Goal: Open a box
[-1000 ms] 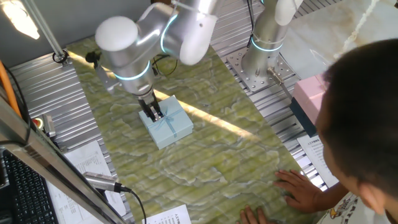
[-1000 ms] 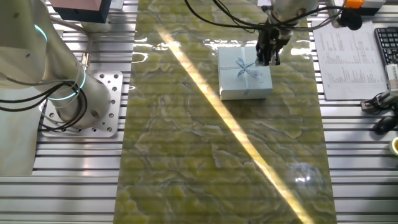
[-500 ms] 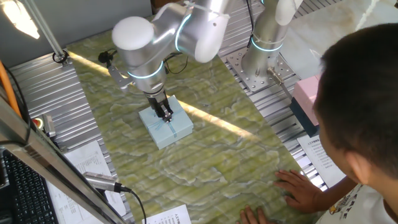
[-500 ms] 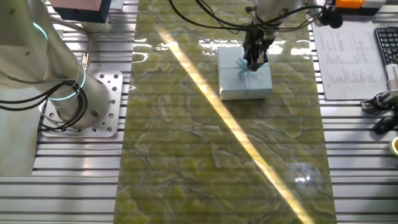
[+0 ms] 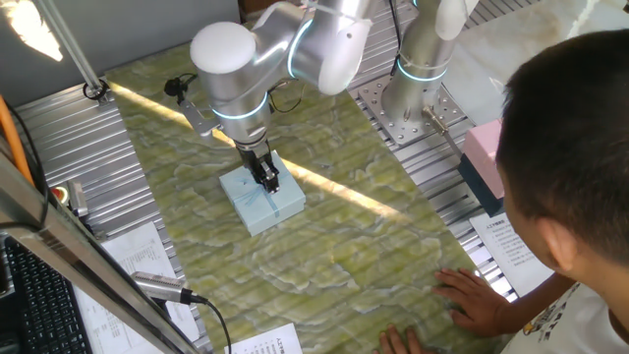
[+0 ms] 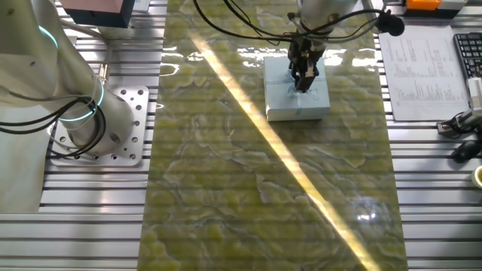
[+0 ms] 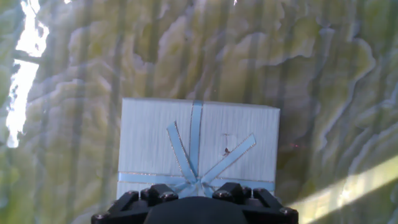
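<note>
The small pale-blue box [image 5: 257, 205] sits shut on the green marbled mat, its lid tied with a matching ribbon bow [image 7: 198, 179]. It also shows in the other fixed view [image 6: 297, 104] and fills the middle of the hand view [image 7: 149, 143]. My gripper [image 5: 269, 183] points down over the middle of the lid, right at the bow, and it shows in the other fixed view [image 6: 303, 81] too. In the hand view the gripper [image 7: 194, 191] has its two fingers set a little apart on either side of the bow's knot, holding nothing.
A larger pink-lidded box [image 5: 488, 153] with a dark base stands at the mat's right edge. A person's head and hand [image 5: 477, 295] are at the near right. A second arm's base [image 6: 90, 120] stands beside the mat. Papers [image 6: 418, 64] and a keyboard [image 6: 468, 53] lie on the other side.
My gripper has moved from the box's edge inward to above the bow at the lid's centre. The box has not moved.
</note>
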Motion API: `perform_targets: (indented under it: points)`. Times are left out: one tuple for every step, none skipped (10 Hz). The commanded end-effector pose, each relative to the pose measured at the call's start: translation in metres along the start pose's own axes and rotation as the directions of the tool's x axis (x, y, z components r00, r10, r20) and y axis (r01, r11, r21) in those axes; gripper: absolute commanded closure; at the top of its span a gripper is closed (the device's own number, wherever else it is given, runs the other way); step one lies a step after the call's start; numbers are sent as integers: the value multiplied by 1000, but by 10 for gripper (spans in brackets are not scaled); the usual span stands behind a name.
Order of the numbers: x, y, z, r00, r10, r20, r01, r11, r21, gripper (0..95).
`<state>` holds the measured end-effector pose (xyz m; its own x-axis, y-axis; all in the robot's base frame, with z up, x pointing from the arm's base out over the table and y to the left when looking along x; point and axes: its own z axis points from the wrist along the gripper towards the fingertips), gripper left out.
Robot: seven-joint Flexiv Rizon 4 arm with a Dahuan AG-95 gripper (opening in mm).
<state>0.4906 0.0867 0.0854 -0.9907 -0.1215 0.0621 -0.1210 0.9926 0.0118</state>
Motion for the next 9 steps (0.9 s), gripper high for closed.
perform_targets:
  points:
    - [0, 0, 0, 1000, 5, 1, -5, 1000, 0, 380]
    - [0, 0, 2, 1000, 7, -1, -7, 1000, 1, 380]
    - [0, 0, 4, 1000, 9, -1, -9, 1000, 1, 380]
    - [0, 0, 7, 1000, 17, -1, -17, 1000, 3, 760]
    - [0, 0, 8, 1000, 23, -5, -23, 1000, 4, 760]
    - [0, 0, 8, 1000, 29, -9, -28, 1000, 6, 950]
    - [0, 0, 7, 1000, 30, -9, -30, 1000, 6, 950]
    - [0, 0, 7, 1000, 30, -9, -30, 1000, 6, 950]
    - [0, 0, 7, 999, 32, -11, -32, 999, 7, 950]
